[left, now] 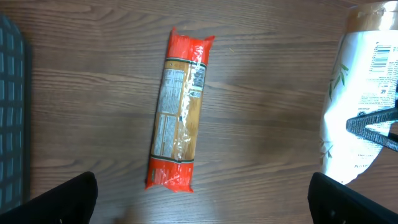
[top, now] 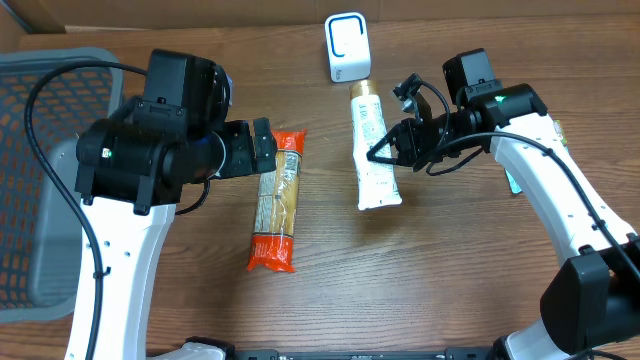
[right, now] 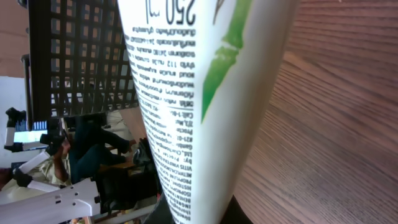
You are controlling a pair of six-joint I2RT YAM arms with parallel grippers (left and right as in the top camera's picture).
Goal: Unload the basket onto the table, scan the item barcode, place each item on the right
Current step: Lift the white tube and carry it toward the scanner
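A white tube with green bamboo print and a gold cap (top: pixel 373 150) is held by my right gripper (top: pixel 388 150), which is shut on its middle. The cap end points at the white scanner (top: pixel 347 47) at the back of the table. In the right wrist view the tube (right: pixel 199 93) fills the frame, its printed text facing the camera, and the right gripper (right: pixel 199 214) clamps its lower part. My left gripper (top: pixel 262 145) stands open beside the top of an orange pasta packet (top: pixel 277 205). The left gripper (left: pixel 205 205) holds nothing; the packet (left: pixel 179 112) lies flat beyond its fingers.
A grey mesh basket (top: pixel 40 180) stands at the table's left edge, its rim (left: pixel 11 112) showing in the left wrist view. The tube (left: pixel 354 112) appears at that view's right. Bare wood lies in front of the packet and tube.
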